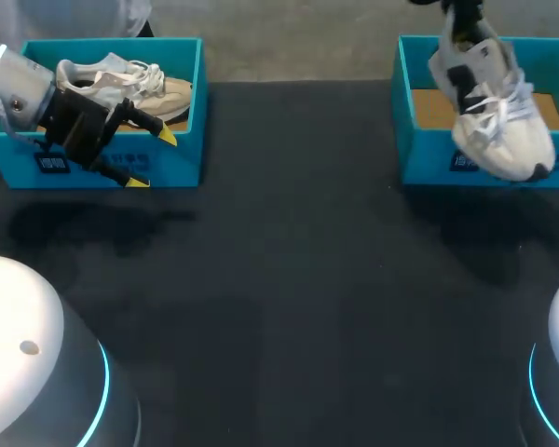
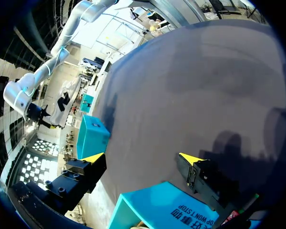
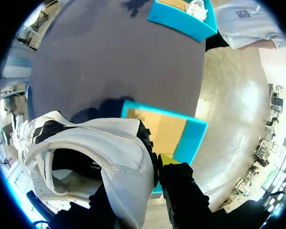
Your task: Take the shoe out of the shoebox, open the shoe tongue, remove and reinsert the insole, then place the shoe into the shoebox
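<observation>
A white shoe with black patches hangs toe-down over the front wall of the right teal shoebox. My right gripper holds it from above. In the right wrist view that gripper is shut on the heel collar of the shoe, above the box's cardboard floor. A beige and white shoe lies in the left teal shoebox. My left gripper stands open over that box's front wall, holding nothing. In the left wrist view, bare table lies between the left gripper's yellow tips.
Dark table top stretches between the two boxes and toward the front. In the left wrist view the left box's rim lies just under the fingers. The right box shows far ahead.
</observation>
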You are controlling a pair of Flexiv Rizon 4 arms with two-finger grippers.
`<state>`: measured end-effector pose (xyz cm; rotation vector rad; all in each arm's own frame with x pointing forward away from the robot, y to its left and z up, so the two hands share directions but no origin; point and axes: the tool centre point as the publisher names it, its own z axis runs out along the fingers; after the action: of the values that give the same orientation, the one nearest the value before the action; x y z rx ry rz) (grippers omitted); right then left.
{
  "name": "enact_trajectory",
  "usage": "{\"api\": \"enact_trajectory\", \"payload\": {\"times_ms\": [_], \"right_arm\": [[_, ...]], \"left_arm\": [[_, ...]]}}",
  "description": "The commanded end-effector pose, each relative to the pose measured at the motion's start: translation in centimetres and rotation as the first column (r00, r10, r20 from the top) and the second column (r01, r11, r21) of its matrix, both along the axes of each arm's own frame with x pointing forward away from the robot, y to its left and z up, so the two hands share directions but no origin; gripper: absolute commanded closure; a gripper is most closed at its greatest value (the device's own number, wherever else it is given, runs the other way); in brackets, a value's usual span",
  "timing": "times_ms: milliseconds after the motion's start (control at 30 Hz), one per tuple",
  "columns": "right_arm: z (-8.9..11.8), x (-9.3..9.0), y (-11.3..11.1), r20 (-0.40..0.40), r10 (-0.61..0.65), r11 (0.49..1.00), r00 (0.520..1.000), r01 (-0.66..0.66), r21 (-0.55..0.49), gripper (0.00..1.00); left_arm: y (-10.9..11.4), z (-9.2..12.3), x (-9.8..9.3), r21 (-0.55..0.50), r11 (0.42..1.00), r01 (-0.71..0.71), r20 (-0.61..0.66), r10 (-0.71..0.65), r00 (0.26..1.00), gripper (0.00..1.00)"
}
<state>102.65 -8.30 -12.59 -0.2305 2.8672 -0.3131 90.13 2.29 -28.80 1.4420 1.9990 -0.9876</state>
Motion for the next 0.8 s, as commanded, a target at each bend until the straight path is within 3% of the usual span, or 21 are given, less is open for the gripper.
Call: {"api": "enact_trajectory", "payload": {"times_ms": [33,500,800], "right_arm": [[0.4,2.5,-3.6,-0.018,0.015,0.999,1.000,-0.015,0.042,1.00],[1.3,9.0,-9.4,-0.017,0.025,1.000,1.000,-0.025,0.013,1.00],[1.3,9.0,-9.4,-0.017,0.025,1.000,1.000,-0.025,0.013,1.00]], "left_arm": [[0.0,0.1,-0.1,0.004,1.000,-0.001,0.001,0.001,1.000,0.00],[0.0,0.1,-0.1,0.004,1.000,-0.001,0.001,0.001,1.000,0.00],[0.0,0.1,-0.1,0.004,1.000,-0.001,0.001,0.001,1.000,0.00]]}}
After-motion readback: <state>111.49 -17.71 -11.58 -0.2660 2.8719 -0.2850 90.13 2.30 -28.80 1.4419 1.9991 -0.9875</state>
